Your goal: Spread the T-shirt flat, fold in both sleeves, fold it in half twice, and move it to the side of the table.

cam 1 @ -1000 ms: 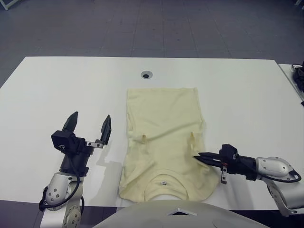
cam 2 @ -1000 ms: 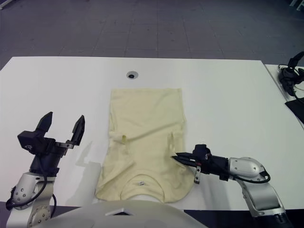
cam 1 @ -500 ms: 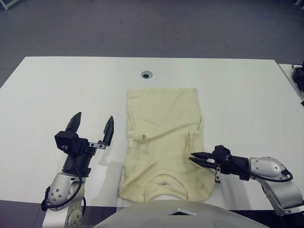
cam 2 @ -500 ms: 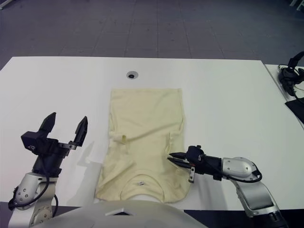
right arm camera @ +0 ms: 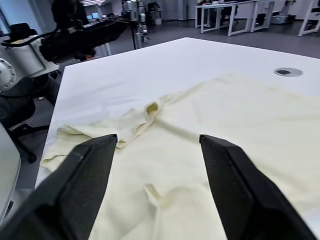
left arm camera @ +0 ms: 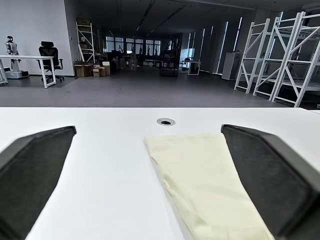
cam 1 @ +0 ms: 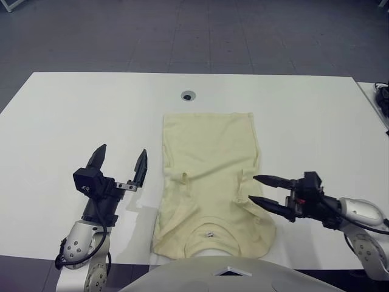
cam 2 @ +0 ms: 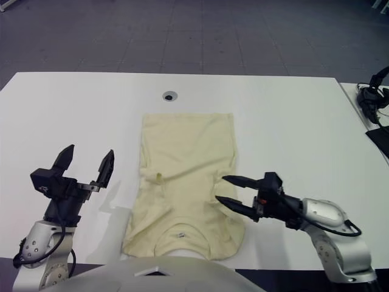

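Far left, over the bare white desk (cam 1: pixel 55 115): left gripper (cam 1: pixel 123 150), horizontal, pointing to the far side, fingers wide apart, nothing between them. Near the shirt's left edge, not touching it.

Centre: pale yellow T-shirt (cam 1: pixel 209 152), flat on the desk. Collar (cam 1: pixel 208 234) at the near edge, hem toward the far side. Both sleeves turned inward, 2 small cuff points showing on the body. Some wrinkling low on the left side.

Beyond the hem: round cable hole (cam 1: pixel 188 95) in the desk, apart from the cloth.

Right: right gripper (cam 1: pixel 253 188), horizontal, pointing left, fingers apart and holding nothing. Tips over the shirt's right edge by the folded sleeve; contact with cloth not discernible.
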Controlling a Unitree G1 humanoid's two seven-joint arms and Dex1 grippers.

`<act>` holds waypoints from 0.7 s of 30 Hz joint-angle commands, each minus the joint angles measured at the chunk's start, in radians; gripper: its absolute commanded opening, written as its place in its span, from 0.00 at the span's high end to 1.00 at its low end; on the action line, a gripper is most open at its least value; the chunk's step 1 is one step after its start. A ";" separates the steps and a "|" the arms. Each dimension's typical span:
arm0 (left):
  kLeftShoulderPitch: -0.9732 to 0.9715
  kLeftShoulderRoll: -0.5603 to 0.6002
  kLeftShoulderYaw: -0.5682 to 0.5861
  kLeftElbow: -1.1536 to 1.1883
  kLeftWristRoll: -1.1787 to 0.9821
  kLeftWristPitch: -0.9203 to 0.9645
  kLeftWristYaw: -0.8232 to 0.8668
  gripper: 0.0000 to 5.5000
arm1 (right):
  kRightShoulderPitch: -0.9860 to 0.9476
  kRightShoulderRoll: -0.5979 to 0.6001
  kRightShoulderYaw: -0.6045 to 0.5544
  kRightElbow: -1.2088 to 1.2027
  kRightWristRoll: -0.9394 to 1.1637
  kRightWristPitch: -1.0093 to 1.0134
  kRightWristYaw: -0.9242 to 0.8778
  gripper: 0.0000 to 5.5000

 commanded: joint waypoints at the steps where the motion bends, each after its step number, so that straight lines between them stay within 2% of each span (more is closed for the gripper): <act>1: 0.007 0.004 0.029 -0.015 -0.008 0.007 0.004 0.02 | 0.097 -0.019 -0.098 0.040 0.017 0.007 0.044 0.33; 6: 0.012 0.002 0.029 -0.021 -0.007 0.011 0.002 0.02 | 0.187 -0.010 -0.120 0.019 0.017 0.013 0.091 0.19; 12: 0.018 0.004 0.027 -0.024 -0.008 0.015 -0.001 0.02 | 0.217 -0.001 -0.062 0.049 -0.085 -0.030 0.092 0.02; 21: 0.019 0.000 0.014 -0.023 0.005 0.011 0.002 0.02 | 0.211 -0.004 0.010 0.065 -0.177 -0.044 0.069 0.26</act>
